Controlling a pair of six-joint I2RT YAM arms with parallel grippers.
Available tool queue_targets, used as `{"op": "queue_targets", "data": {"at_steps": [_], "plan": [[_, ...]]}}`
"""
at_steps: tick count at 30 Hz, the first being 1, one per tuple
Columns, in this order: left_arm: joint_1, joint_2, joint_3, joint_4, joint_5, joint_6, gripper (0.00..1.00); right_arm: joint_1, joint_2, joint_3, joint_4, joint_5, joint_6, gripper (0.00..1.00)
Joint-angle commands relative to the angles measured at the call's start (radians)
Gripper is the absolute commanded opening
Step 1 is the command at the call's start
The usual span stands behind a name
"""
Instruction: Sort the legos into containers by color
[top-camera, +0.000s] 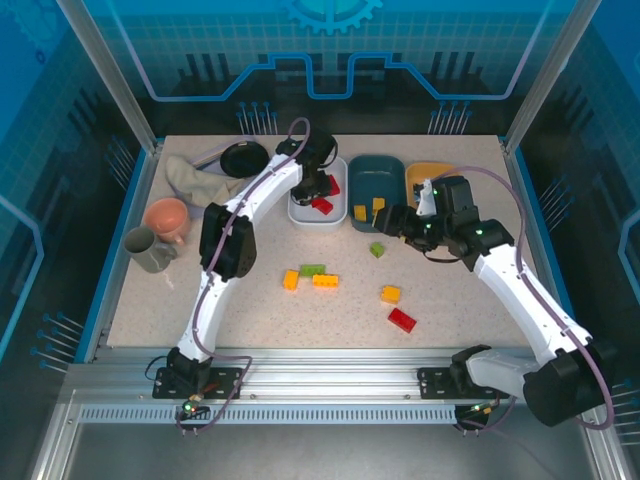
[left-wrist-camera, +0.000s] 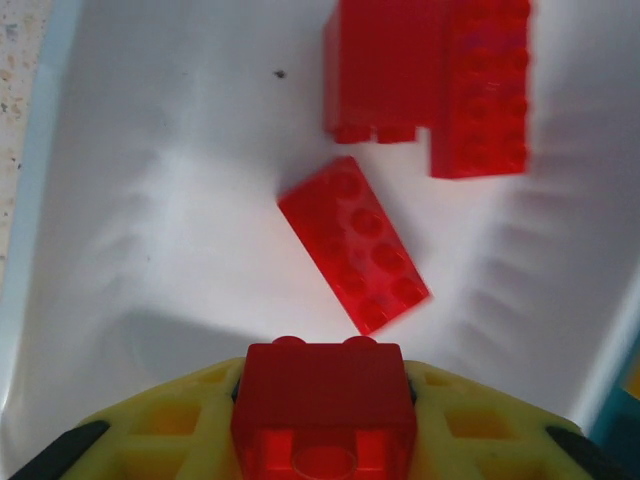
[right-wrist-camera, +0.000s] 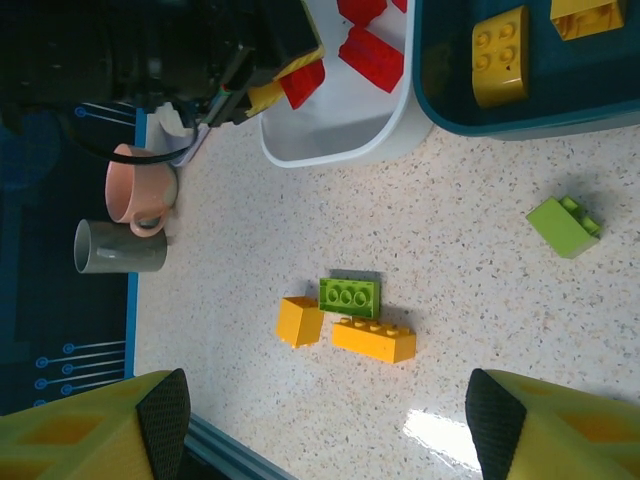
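Note:
My left gripper hangs over the white tray, shut on a red lego. Below it three red legos lie on the tray's white floor. My right gripper is open and empty in front of the dark teal tray, which holds yellow legos. In front of the white tray a green lego and two yellow-orange legos lie together on the table. Another green lego, a yellow one and a red one lie apart. The orange tray stands far right.
A pink mug and a grey mug stand at the left edge. A crumpled cloth and a black disc lie at the back left. Bare tabletop stretches along the front between the arm bases.

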Motion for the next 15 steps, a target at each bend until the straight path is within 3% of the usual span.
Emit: {"op": "queue_targets", "data": {"at_steps": [1,5,10,15], "plan": [[0.015,0.047,0.048,-0.061,-0.027,0.021,0.34,-0.014,0.015,0.048,0.022,-0.014,0.012,0.76],[0.018,0.072,0.039,-0.056,0.002,0.021,0.38,-0.015,0.042,0.062,-0.016,0.002,-0.003,0.76],[0.016,0.069,0.054,-0.039,0.056,0.031,0.63,0.001,0.057,0.076,-0.050,0.029,-0.054,0.77],[0.014,0.013,0.103,-0.026,0.099,0.025,0.68,0.056,0.078,0.105,-0.122,0.096,-0.171,0.77]]}}
